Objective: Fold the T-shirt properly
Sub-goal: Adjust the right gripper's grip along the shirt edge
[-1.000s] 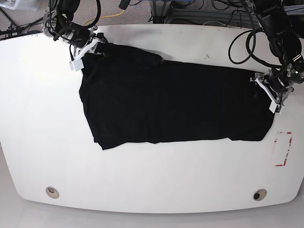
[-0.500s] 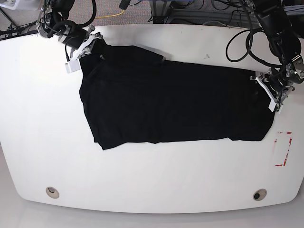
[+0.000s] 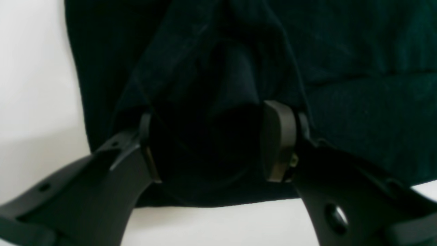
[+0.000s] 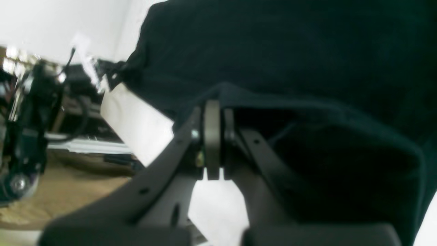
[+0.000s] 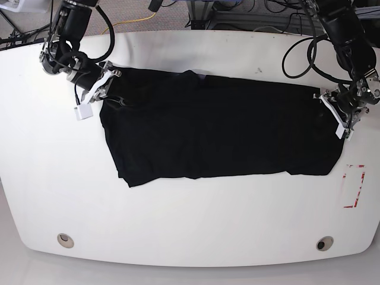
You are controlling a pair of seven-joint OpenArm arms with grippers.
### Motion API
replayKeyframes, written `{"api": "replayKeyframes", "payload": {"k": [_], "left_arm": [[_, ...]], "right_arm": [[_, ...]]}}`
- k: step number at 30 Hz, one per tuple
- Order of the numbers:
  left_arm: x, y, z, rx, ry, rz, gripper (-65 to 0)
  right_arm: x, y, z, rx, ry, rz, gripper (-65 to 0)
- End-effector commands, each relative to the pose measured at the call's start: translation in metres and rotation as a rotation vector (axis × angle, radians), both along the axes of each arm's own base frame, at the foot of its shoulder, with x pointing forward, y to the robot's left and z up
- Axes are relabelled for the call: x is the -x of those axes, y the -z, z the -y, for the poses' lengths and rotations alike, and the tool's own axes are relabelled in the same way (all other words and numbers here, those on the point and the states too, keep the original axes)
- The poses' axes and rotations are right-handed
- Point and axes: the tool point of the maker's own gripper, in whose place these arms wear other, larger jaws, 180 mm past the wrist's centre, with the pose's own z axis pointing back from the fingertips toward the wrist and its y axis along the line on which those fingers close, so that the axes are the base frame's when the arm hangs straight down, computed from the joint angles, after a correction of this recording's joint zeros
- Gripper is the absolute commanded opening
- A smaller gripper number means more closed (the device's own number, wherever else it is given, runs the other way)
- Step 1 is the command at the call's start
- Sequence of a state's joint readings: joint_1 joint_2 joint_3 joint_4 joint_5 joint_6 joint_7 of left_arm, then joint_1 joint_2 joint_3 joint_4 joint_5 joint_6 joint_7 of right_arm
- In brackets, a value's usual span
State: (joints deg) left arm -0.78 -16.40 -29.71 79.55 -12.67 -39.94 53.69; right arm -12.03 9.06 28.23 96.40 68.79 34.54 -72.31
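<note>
The black T-shirt [image 5: 219, 127] lies spread flat across the middle of the white table [image 5: 190, 225]. My right gripper [image 5: 110, 86] is at the shirt's back left corner. In the right wrist view that gripper [image 4: 213, 109] is shut, its pads pinching a lifted edge of the T-shirt [image 4: 290, 51]. My left gripper [image 5: 333, 113] rests at the shirt's right edge. In the left wrist view it [image 3: 213, 143] stands open, its jaws astride a raised fold of the T-shirt [image 3: 341, 68] near the hem.
A red-marked rectangle [image 5: 354, 186] is on the table right of the shirt. Two round holes [image 5: 65, 240] [image 5: 324, 243] sit near the front edge. Cables and frames run behind the table's back edge [image 5: 196, 31].
My right gripper has moved left and toward the front, dragging the shirt's back left corner with it; the bump along the back edge has flattened. The left gripper has stayed put.
</note>
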Motion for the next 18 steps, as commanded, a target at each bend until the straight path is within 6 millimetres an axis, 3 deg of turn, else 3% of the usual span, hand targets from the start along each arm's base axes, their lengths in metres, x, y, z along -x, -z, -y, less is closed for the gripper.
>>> {"api": "replayKeyframes", "payload": {"k": [1, 13, 16, 18], "left_arm": [[-0.009, -0.014, -0.007, -0.014, -0.001, 0.046, -29.2], [0.003, -0.006, -0.006, -0.011, -0.002, 0.021, -29.2], [0.003, -0.006, -0.006, -0.011, -0.002, 0.021, -29.2], [0.003, -0.006, -0.006, -0.011, -0.002, 0.021, -29.2]], "right_arm": [[-0.013, -0.006, 0.01, -0.017, 0.019, 0.026, -65.0], [-0.048, 0.004, 0.027, 0.03, 0.043, 0.006, -65.0], [-0.054, 0.011, 0.032, 0.064, 0.048, -0.015, -54.4], [-0.057, 0.015, 0.041, 0.108, 0.05, -0.031, -42.2]]}}
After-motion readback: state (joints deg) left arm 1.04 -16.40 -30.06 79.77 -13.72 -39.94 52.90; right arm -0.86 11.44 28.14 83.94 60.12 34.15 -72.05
